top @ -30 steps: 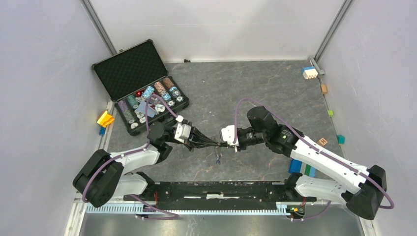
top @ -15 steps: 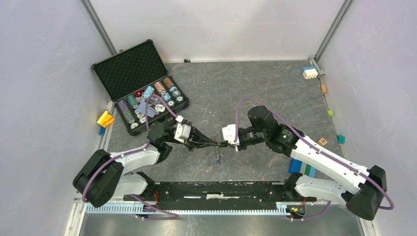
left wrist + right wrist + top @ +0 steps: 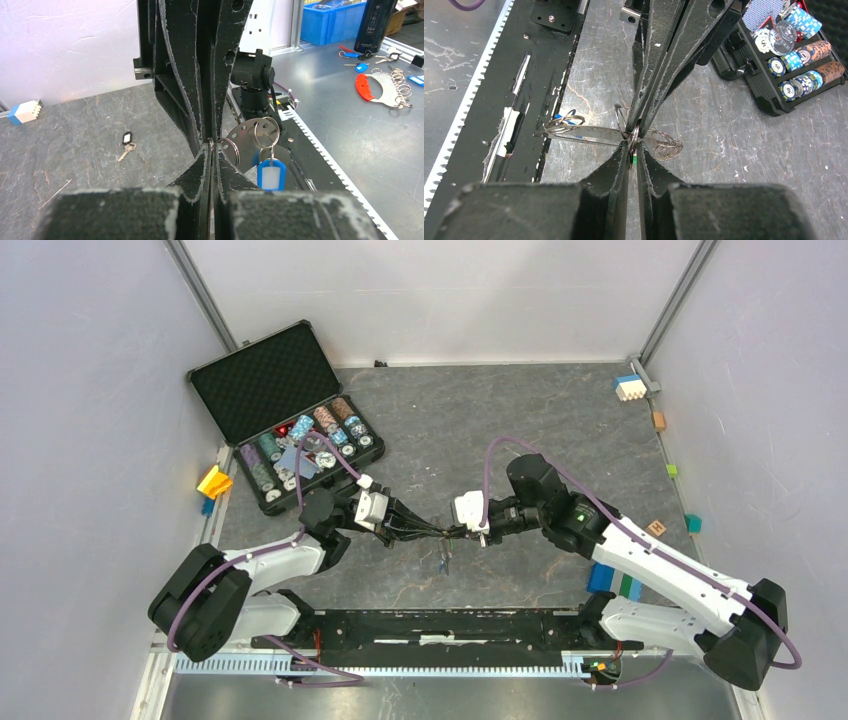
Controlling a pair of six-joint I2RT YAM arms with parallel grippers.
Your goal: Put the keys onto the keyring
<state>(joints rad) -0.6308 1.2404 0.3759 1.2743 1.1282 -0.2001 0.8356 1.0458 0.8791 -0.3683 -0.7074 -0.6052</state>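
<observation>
Key threading, held above the bench (image 3: 520, 420).
Left pincer (image 3: 210, 150) clamps the keyring (image 3: 246, 134) steady, blue key (image 3: 270, 174) dangling; right pincer (image 3: 633, 150), nearly closed, pinches the green key (image 3: 635, 160), seemingly to thread it.

Right gripper (image 3: 633, 150) nips a wire ring (image 3: 634, 136), tip to tip with the closed left gripper (image 3: 639, 117). Blue tag (image 3: 566, 121) left, chip case (image 3: 774, 75) upper right.

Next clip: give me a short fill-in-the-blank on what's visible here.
The small metal key lying alone on the grey stone tabletop carries a ___ tag. The oblong plastic tag hanging below the round metal plate is ___. The black poker chip case has its lid ___.
Missing: black; blue; open.
</observation>
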